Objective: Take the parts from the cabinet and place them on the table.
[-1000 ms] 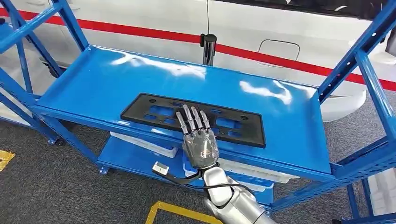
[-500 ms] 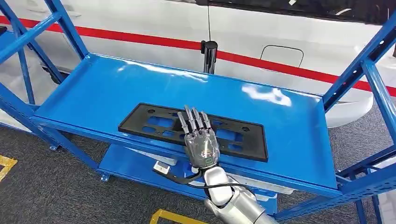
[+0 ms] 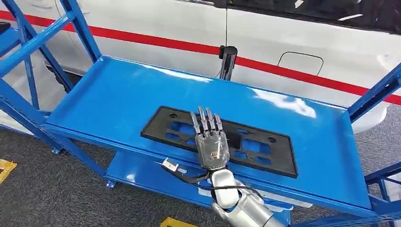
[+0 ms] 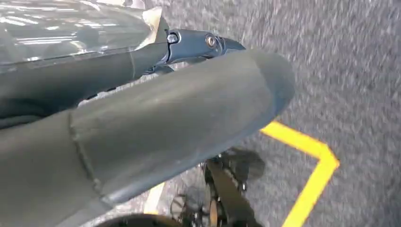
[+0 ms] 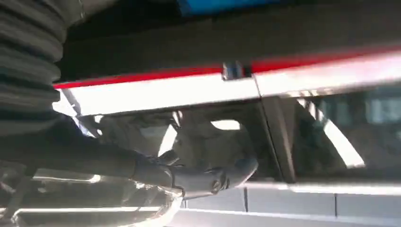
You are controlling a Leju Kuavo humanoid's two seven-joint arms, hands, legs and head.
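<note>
A flat black plate (image 3: 220, 140) with cut-out slots lies on the blue shelf (image 3: 118, 97) of the cabinet, toward the shelf's front edge. From the head camera, the right hand (image 3: 211, 142) hovers above the plate, fingers straight and slightly apart, gripping nothing. Behind the shelf stands a white car (image 3: 293, 33) behind a red barrier belt. The right wrist camera adds the car's window. The left wrist camera shows the left hand (image 4: 142, 118) over grey floor with a yellow line (image 4: 312, 170); whether it is open or closed I cannot tell.
</note>
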